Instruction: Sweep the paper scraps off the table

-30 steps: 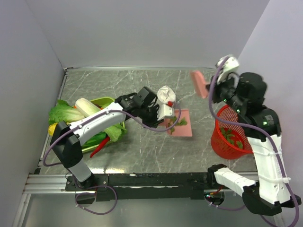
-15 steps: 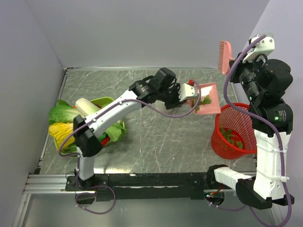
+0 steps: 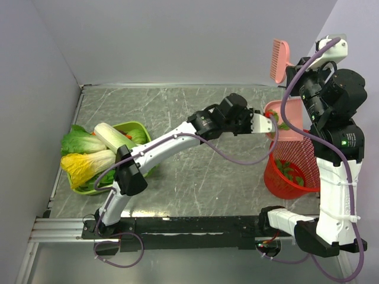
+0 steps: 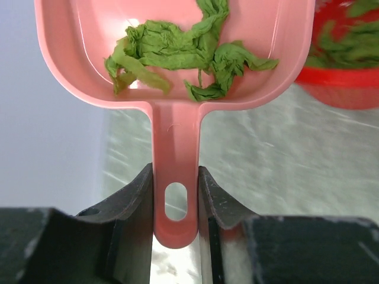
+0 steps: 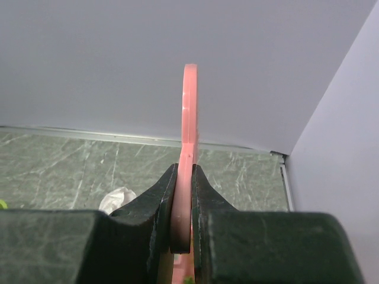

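Biggest of all: the dark grey table [image 3: 177, 106] with thin white lines. Hard to spot any green bits on its bare top from above.

Next, two arms. The left arm [image 3: 172, 142], long and white, reaching far over to the right side. The right arm [image 3: 334, 148], black and white, standing up tall by the wall.

Then a green tray [image 3: 133, 125] at the left edge, full of big cabbages [image 3: 89, 160]. A red net basket [image 3: 284, 183] at the right edge, with some green bits already inside.

Then a pink dustpan [image 4: 77, 71], up in the air right by the top of the basket, maybe partly over it. Not tipped out yet, by the look of it.

A pink brush [image 3: 278, 59], lifted high and well away from the table.

Left gripper [image 4: 175, 174]: squeezed tight on the dustpan's handle, one finger on each side, just above the hanging hole. Right gripper [image 5: 183, 171]: pinched tight on the thin brush handle.

Smallest: the paper scraps [image 4: 177, 47], a crinkly green bunch lying loose in the pan, near the handle end.

Very light and soft, most likely. Easy to blow or bounce out. Too small and floppy to pinch one by one. Best carried in the hard, stiff pan, held by its handle. Smooth plastic, so could twist in the grip. Likely best to tip slowly, right over the basket.
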Controlling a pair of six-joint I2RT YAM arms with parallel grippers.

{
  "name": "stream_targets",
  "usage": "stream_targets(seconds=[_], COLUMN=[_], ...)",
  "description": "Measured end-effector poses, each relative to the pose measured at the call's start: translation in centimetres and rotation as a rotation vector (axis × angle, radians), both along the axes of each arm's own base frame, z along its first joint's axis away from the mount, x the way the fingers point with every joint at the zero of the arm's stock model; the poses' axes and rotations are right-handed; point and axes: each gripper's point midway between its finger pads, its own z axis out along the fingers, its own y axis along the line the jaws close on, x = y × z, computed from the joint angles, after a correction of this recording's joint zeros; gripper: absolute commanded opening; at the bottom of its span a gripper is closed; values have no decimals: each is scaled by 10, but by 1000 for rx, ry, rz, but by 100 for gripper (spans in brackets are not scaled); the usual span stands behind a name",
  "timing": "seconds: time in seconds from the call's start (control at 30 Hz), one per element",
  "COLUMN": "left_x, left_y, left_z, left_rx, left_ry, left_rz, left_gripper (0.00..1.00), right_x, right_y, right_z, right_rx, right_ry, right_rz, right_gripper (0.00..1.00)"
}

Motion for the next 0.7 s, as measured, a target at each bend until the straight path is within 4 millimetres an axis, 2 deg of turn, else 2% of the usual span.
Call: stream_targets(seconds=[0.23, 0.3, 0.47, 0.6, 0.7], left_x=[0, -1, 1, 5, 10], left_y=[-37, -43, -58, -64, -65], left_z=[39, 44, 44, 38, 47], left_rx=[7, 43, 164, 225, 219], left_ry=[-464, -606, -940, -1085, -1154], left_rz=[-84, -119, -205, -248, -236], left_gripper=[1, 1, 1, 1, 1], right_x=[-5, -6, -6, -6, -5], right_y=[2, 3, 3, 1, -1], right_z=[18, 19, 19, 19, 18], right_rx=[24, 30, 46, 64, 74], right_ry=[-54, -55, -53, -51, -48], right_rz=[16, 25, 36, 38, 34], right_gripper=[0, 0, 0, 0, 0])
